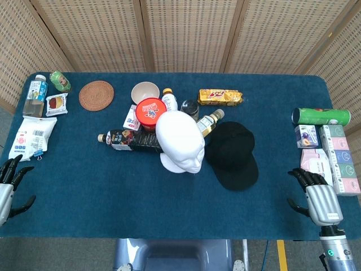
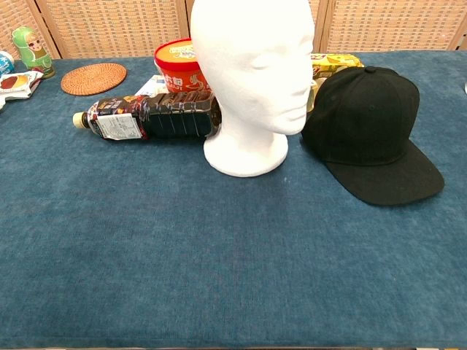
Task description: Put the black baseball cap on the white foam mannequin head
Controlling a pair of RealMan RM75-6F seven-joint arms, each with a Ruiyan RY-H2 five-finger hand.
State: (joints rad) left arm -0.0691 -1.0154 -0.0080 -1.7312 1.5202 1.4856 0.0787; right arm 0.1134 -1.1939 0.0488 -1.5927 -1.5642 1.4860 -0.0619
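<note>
Fingers apart on both hands, L & R; black cap beside foam head.

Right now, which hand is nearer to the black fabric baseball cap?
Right. The right hand rests near the table edge, just right of the black fabric baseball cap; the left hand sits at the far left edge.

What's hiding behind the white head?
Behind the white foam mannequin head stand a red tub, a small white bottle and a dark jar. A dark bottle lies beside it; its far end is hidden behind the head.
</note>
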